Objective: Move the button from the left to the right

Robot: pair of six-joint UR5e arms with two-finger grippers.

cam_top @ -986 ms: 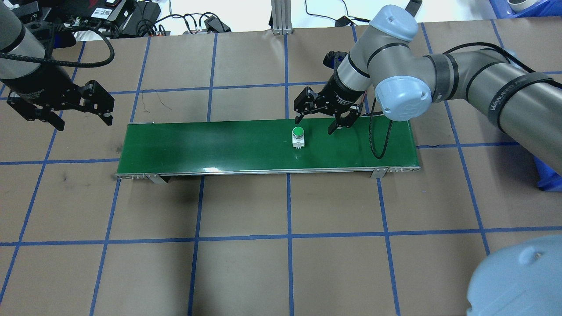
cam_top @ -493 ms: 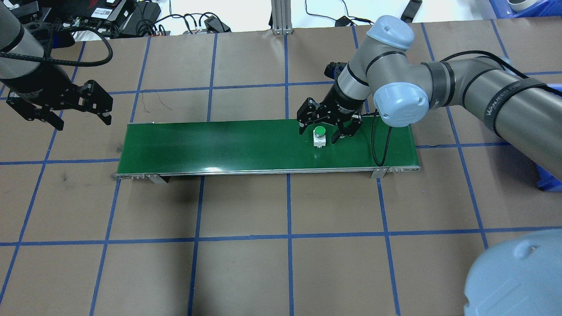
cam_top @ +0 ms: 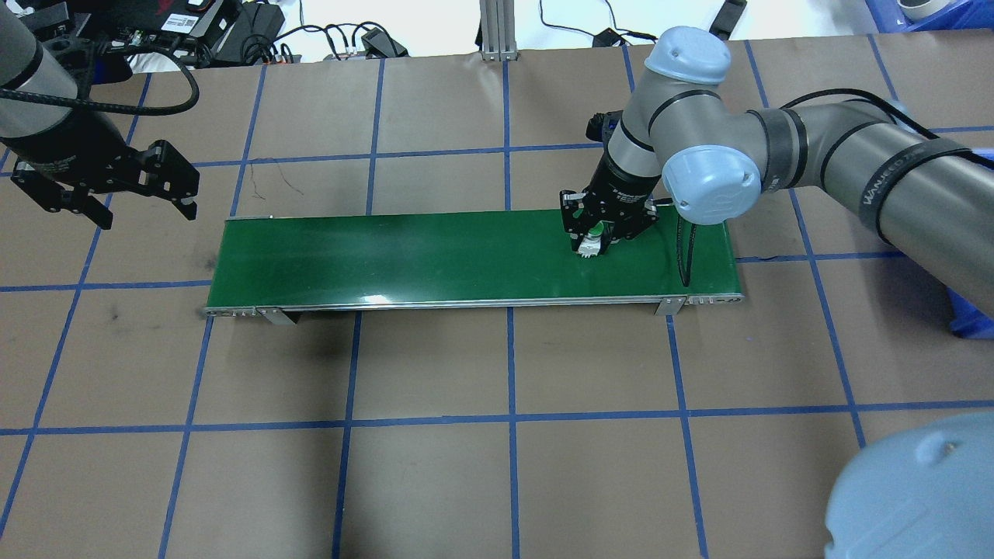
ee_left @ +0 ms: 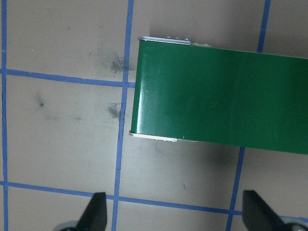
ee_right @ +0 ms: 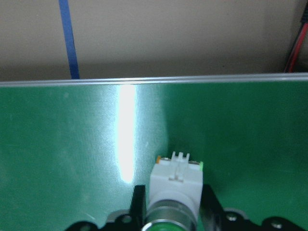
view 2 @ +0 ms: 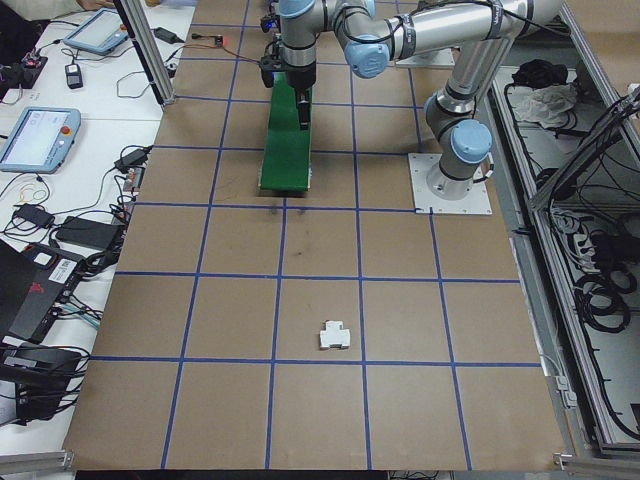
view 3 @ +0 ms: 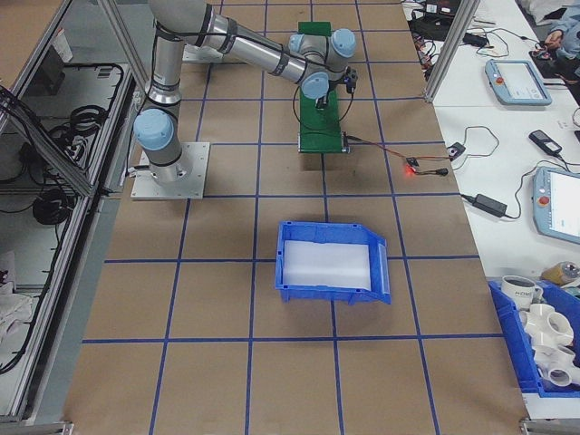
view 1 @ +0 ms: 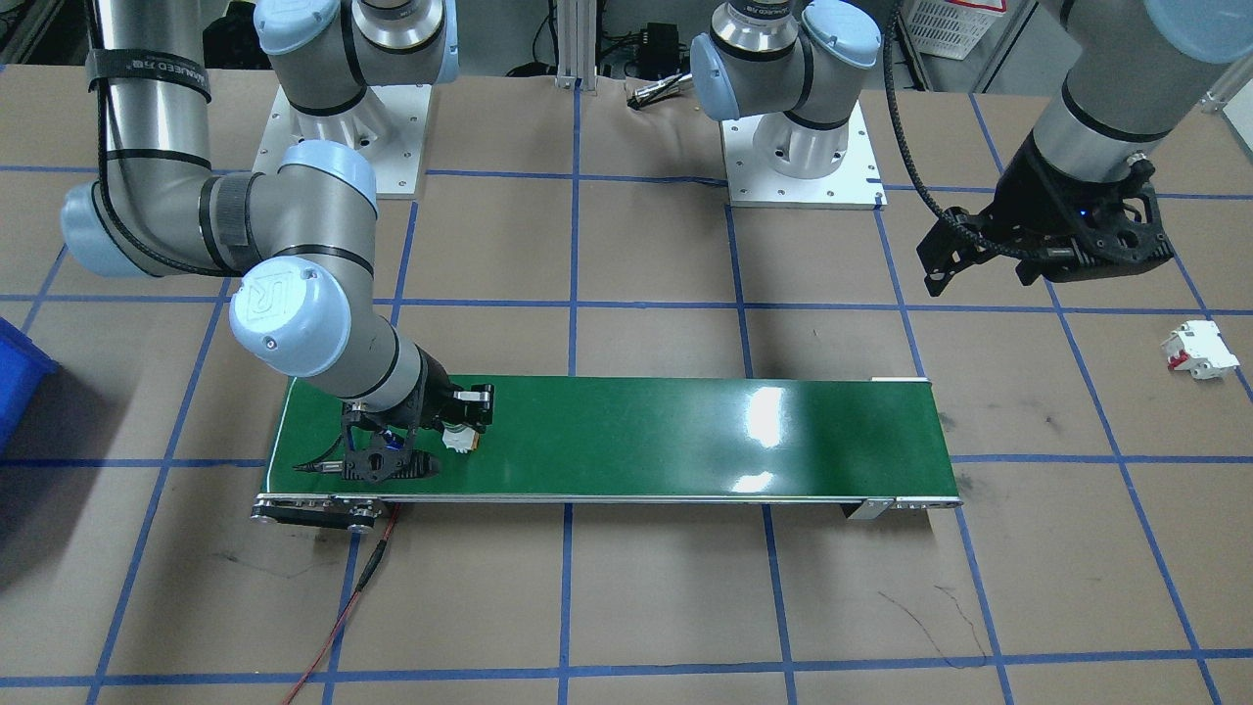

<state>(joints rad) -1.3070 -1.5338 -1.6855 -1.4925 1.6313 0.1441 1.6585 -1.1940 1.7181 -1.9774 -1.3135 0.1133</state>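
Note:
The button [cam_top: 592, 242], with a green cap and a white body, sits on the green conveyor belt [cam_top: 388, 256] near its right end. My right gripper [cam_top: 599, 233] is shut on it from above. In the right wrist view the button [ee_right: 175, 185] fills the gap between the two black fingers [ee_right: 138, 204], its base pointing away from the camera. The front-facing view shows the button [view 1: 457, 438] in the right gripper [view 1: 431, 441] low over the belt [view 1: 636, 441]. My left gripper [cam_top: 147, 219] hangs open over the table, beyond the belt's left end [ee_left: 192, 96], with nothing in it.
A white block with red marks [view 1: 1199, 350] lies on the table on my left side. A blue bin [view 3: 331, 263] stands on my right side. A red cable [view 1: 343, 607] runs from the belt's right end. Blue tape lines grid the brown table.
The button has travelled to the right along the belt. My right gripper has dropped over it and shut on it. The left arm has stayed put.

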